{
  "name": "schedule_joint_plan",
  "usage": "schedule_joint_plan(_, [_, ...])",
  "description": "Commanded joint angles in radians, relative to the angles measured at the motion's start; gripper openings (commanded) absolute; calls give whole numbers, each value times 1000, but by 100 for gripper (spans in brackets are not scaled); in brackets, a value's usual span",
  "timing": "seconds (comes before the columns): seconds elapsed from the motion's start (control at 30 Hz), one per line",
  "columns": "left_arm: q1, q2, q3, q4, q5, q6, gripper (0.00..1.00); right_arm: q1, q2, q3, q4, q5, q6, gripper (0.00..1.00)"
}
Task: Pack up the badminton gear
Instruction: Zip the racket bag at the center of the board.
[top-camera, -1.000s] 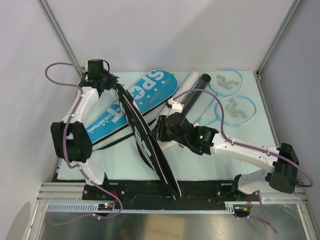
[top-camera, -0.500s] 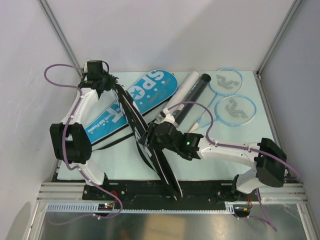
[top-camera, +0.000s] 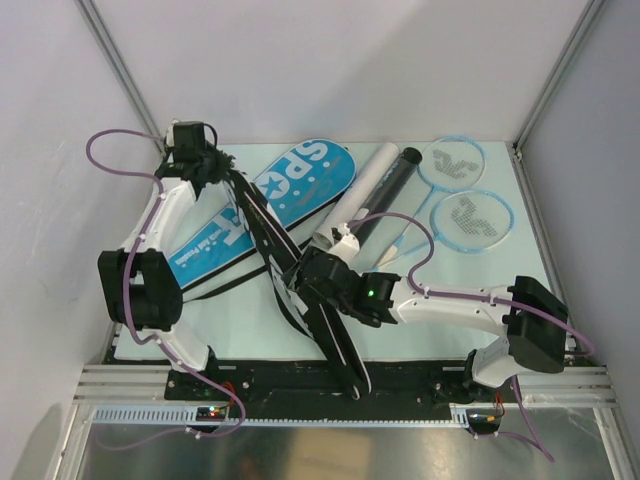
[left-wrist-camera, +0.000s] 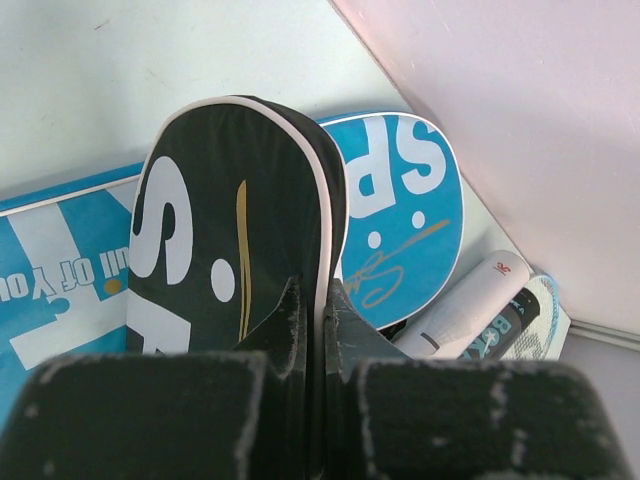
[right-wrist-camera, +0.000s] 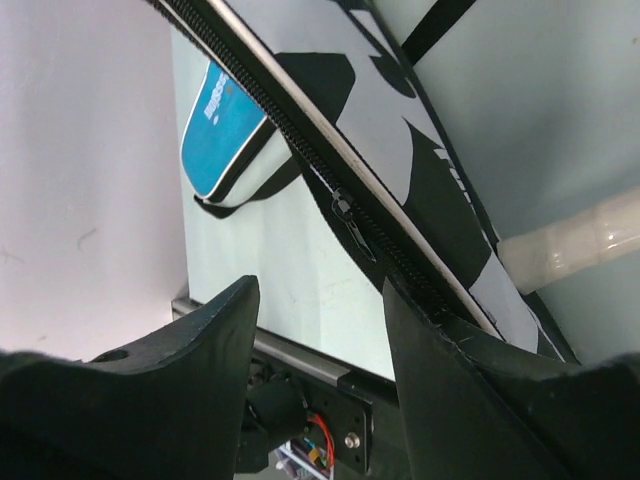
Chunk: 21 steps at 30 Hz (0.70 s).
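We note black cover (top-camera: 338, 350) standing on edge, long axis from near side up-left to far left corner. At mid-length, right gripper (right-wrist-camera: 320, 290) spread, empty; zip pull (right-wrist-camera: 347, 210) just ahead of its gap, untouched. We judge right arm nearer pull. Far end: left gripper (left-wrist-camera: 312, 315) clamped on cover rim; blue cover (top-camera: 300, 185) flat behind

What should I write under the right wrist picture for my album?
Open right gripper poised just below the zipper pull on the black cover.
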Motion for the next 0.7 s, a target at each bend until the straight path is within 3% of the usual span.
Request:
schedule_joint_plan(0.0, [5, -71, -13, -11, -6, -3, 0, -6, 11, 4, -41, 181, 55, 59])
schedule_joint_plan(0.5, [6, -78, -30, -12, -11, 10, 0, -7, 43, 3, 0, 371, -96, 60])
schedule_joint_plan(0.67, [7, -80, -36, -10, -17, 19, 0, -10, 61, 4, 29, 418, -137, 56])
